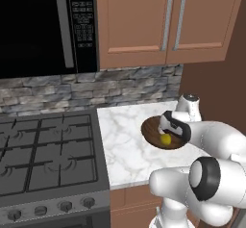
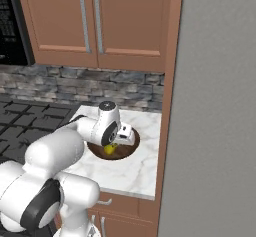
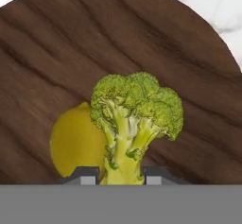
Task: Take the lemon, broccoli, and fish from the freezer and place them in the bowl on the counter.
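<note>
In the left base view we see the arm reach forward over the counter [image 1: 125, 140], its hand hanging directly above the bowl [image 1: 150, 132]. The lemon [image 1: 166, 138] lies in the bowl just under the hand, and the hand's body hides the fingers from this side. The stove [image 1: 48, 150] sits well off to the hand's left, with the microwave [image 1: 43, 25] above it.

In the right base view the gripper [image 2: 113, 144] points down into the bowl [image 2: 131, 144], and the lemon [image 2: 109, 150] shows right below it. The grey freezer [image 2: 215, 131] wall stands off to the hand's right, past the counter's [image 2: 135, 171] edge.

In the hand view we look straight down along the fingers — the gripper [image 3: 120, 175] is pinching the broccoli [image 3: 134, 119] by its pale stalk, one dark fingertip on each side of it, the green crown pointing away from the hand. The lemon [image 3: 75, 142] rests on the bowl's [image 3: 94, 38] wooden floor just beside the stalk, partly behind the floret. Whether the broccoli touches the bowl we cannot tell.
</note>
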Tool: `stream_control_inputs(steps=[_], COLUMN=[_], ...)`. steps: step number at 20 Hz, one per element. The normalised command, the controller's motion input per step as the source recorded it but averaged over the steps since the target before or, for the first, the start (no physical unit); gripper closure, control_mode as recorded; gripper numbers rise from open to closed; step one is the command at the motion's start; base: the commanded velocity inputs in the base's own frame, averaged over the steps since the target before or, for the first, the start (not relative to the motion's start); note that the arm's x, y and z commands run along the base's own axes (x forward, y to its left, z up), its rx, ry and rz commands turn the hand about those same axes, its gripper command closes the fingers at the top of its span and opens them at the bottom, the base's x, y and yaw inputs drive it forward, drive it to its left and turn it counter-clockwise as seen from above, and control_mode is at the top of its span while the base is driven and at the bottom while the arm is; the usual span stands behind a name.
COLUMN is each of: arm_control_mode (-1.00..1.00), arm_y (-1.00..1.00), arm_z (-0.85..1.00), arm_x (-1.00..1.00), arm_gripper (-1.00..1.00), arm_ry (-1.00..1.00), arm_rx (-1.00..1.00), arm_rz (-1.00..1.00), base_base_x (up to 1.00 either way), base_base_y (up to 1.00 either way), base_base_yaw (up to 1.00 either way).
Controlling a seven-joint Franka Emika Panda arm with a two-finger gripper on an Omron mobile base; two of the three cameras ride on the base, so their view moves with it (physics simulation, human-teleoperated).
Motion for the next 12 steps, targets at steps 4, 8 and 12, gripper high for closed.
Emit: stream_control_inputs(steps=[4, 8, 12], arm_control_mode=[-1.0, -1.0, -1.0], arm_y=[0.0, 0.0, 0.0], arm_z=[-0.23, -0.14, -0.04], arm_x=[0.12, 0.11, 0.06], arm_gripper=[1.0, 1.0, 1.0], arm_ry=[0.0, 0.0, 0.0], arm_rx=[0.0, 0.0, 0.0], arm_rz=[0.0, 0.0, 0.0], base_base_x=[0.0, 0.0, 0.0], base_base_y=[0.0, 0.0, 0.0], base_base_yaw=[0.0, 0.0, 0.0])
